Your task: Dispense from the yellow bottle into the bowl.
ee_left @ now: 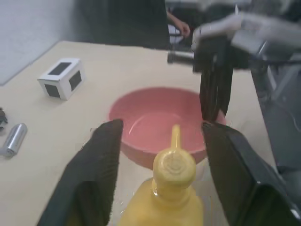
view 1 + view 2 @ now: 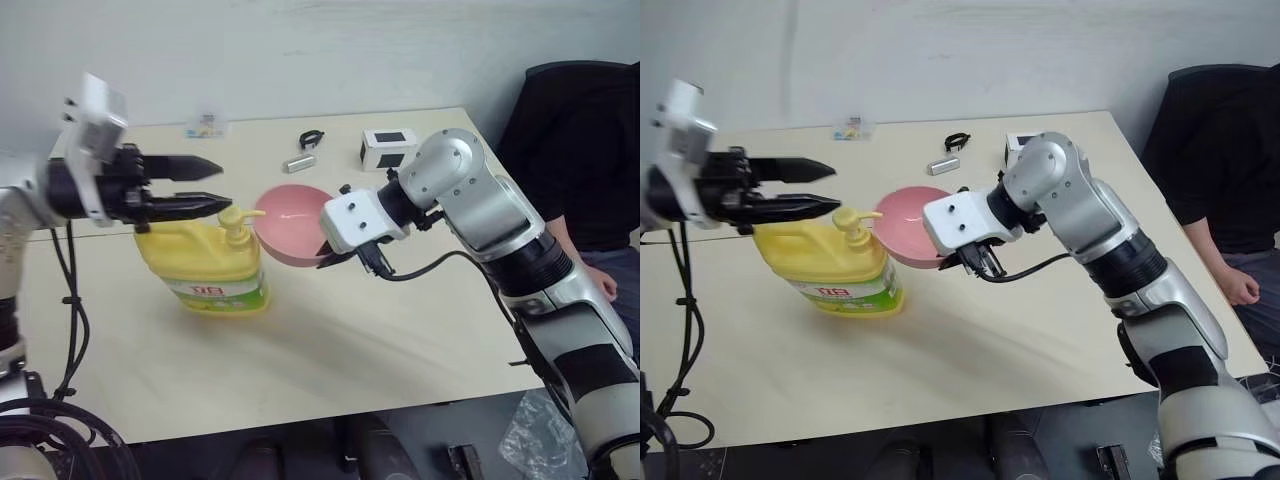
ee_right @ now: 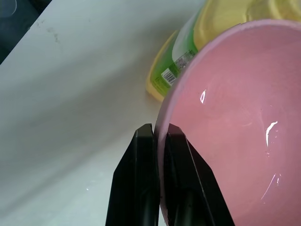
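Right gripper [image 3: 160,141] fingers clamp the pink bowl [image 2: 292,222] rim, holding it tilted at frame centre under the nozzle. Left gripper [image 2: 205,185] fingers spread, hovering over the pump head [image 1: 175,162], touching nothing. Yellow bottle [image 2: 205,262] stands upright left of centre on the table [image 2: 330,360], long axis vertical, spout toward bowl. Risk: off-centre press tips bottle, or the squirt misses the rim.

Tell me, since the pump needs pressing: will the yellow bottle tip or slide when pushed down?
Probably stable: the yellow bottle is squat and stands flat on the table. Its smooth plastic could slide if pushed sideways. Fill level, so weight, cannot be told.
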